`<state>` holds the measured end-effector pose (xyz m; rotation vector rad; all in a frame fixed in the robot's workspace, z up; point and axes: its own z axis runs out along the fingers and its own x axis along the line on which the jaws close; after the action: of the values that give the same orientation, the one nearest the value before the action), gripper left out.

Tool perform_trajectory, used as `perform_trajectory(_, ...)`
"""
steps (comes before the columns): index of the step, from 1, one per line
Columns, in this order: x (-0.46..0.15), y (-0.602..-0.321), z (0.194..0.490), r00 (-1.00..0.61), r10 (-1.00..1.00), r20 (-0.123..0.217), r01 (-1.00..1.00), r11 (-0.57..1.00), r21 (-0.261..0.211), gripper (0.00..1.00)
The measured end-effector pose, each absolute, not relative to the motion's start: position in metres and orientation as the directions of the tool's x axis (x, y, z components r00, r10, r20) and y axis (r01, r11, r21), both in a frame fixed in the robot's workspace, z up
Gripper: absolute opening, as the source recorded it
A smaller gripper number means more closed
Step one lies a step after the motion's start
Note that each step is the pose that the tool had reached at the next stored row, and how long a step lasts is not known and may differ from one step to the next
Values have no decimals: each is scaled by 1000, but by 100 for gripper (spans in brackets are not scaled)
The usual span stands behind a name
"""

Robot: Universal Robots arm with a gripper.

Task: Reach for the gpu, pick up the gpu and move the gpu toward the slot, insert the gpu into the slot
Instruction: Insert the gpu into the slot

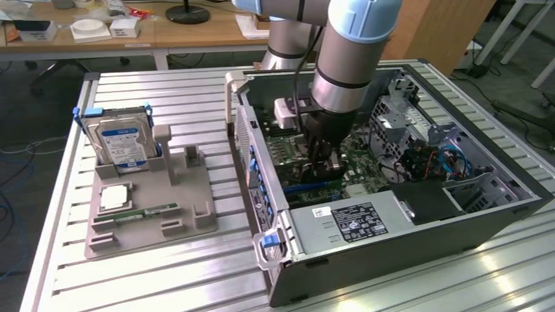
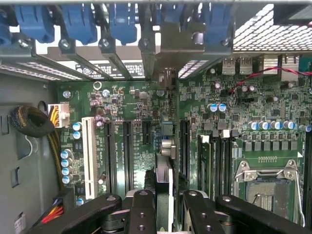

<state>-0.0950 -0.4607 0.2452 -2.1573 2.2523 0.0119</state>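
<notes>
Wrist view, lower centre of frame: the gripper (image 2: pixel 164 204) is clamped on the gpu (image 2: pixel 164 183), held edge-on over the motherboard (image 2: pixel 136 146). Insertion is in hand; seating calls for square alignment with the slot (image 2: pixel 184 146).

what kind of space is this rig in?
Probably a lab or workshop bench for computer assembly. An open computer case lies on a slatted metal table, a hard drive stands in a grey parts holder, and cluttered wooden desks stand behind.
</notes>
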Motion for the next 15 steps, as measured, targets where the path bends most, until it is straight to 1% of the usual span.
perform_trajectory(15, -96, -464, 245, -44, -999, -22, -999, 44, -10, 27)
